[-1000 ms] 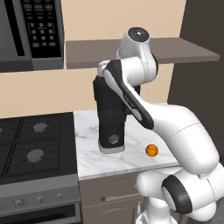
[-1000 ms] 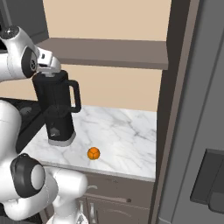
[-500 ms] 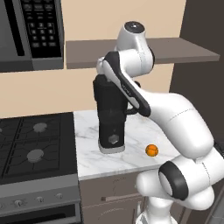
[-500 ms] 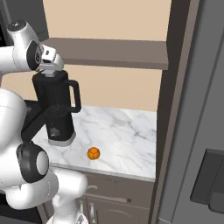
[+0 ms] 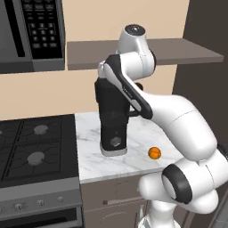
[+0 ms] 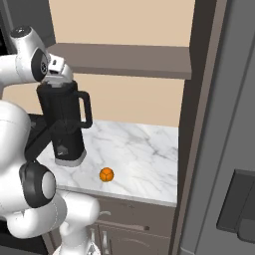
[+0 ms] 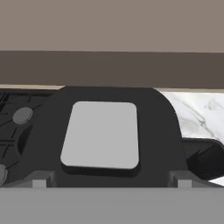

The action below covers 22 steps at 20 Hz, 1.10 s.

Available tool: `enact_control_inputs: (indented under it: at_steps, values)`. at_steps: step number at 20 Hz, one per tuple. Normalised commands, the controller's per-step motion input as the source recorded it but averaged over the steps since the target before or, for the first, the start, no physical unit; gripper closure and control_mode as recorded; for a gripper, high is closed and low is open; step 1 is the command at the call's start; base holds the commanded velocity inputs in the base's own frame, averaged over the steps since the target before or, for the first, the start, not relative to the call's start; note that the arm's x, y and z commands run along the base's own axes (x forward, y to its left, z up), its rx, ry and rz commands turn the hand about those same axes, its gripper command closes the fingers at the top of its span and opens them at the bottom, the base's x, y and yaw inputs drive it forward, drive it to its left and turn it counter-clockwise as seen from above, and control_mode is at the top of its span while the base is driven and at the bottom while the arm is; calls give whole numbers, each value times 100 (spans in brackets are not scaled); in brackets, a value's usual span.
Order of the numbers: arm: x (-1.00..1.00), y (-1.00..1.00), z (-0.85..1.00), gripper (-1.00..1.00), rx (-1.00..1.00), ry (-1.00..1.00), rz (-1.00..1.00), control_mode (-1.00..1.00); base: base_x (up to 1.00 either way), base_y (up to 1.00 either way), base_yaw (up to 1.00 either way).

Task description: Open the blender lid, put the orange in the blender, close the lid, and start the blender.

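Step in hand: judged to be the first one, opening the lid; nothing of the task appeared done.
Blender: stood upright on the marble desk, near its left end beside the stove; long axis vertical, loop handle toward the right in the right base view.
Blender lid: seated flat on the jar, closed; its light grey square plug faced the hand camera squarely.
Pincer: poised directly above the lid, looking down along the jar's axis; two small finger tips stood one at each side of the lid.
Pincer state: spread wide, holding nothing; whether the tips already touched the lid's rim could not be told, as the bottom of the hand view was cut off.
Key relation: lid lay straight ahead of the pincer, centred between the tips; the coming move was judged to be a short descent and a squeeze across the lid.
Orange: lay loose on the desk, in front of and to the right of the blender's foot, apart from it.
Jar contents: hidden by the closed lid and dark walls.
Clearance: a shelf ran just above and behind the wrist, so lifting room looked tight.
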Motion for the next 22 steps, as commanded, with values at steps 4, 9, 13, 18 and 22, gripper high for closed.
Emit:
enact_control_inputs:
  at_steps: [4, 9, 13, 18, 22]
  values:
    - [1, 3, -19, -100, 0, 0, 0, -100, 0, 0, 0]
    - [4, 9, -5, -100, 0, -2, 0, -100, 0, 0, 0]
    - [17, 3, -6, -100, 0, -3, 0, -100, 0, 0, 0]
    - [30, 0, -5, -100, 0, -3, 0, -100, 0, 0, 0]
    - [30, 3, -9, -100, 0, -1, 0, -100, 0, 0, 0]
